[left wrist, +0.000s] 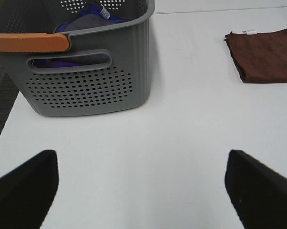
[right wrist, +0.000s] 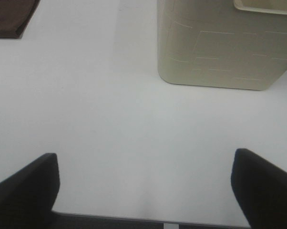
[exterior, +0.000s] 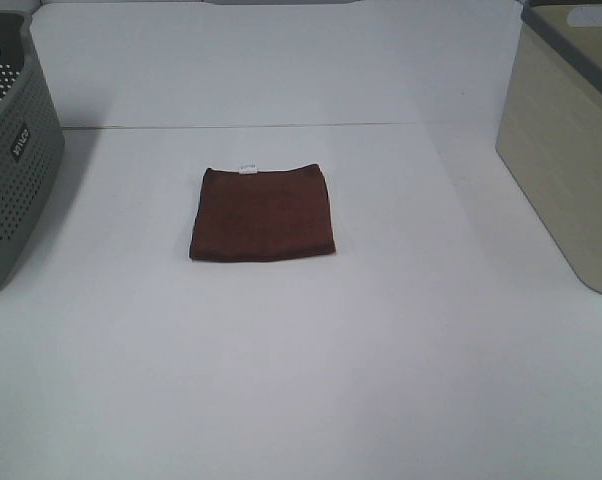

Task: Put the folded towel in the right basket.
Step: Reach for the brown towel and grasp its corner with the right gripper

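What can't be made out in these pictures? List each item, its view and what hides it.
Inside the beige basket: exterior high, cut off by the edge; right wrist, its wall hides it.
Contents of the grey basket: left wrist, wall hides most of the purple cloth.
Text on the label of the towel: exterior high, too small.

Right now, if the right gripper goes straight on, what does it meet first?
Bare table first, probably; beyond it the beige basket sits just off the midline, so an open jaw may clip its corner. Depth unclear.
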`<action>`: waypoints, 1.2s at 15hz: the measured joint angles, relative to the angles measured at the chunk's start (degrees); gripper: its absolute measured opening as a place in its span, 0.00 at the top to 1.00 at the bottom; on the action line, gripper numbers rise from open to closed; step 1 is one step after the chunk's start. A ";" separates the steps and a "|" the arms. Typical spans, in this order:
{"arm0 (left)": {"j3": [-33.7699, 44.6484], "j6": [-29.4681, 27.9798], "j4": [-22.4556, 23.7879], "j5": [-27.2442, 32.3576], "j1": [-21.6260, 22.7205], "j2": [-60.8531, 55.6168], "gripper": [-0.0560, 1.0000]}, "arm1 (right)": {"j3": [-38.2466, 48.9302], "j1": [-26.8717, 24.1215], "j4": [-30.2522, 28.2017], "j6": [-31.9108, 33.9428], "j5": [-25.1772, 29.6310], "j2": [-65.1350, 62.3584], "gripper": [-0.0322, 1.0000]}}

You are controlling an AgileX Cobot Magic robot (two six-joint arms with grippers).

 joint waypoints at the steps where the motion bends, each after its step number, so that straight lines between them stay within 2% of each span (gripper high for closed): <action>1: 0.00 0.00 0.00 0.00 0.00 0.00 0.11 | 0.00 0.00 0.00 0.00 0.00 0.00 0.06; 18: 0.00 0.00 0.00 0.00 0.00 0.00 0.11 | 0.00 0.00 0.00 0.00 0.00 0.00 0.06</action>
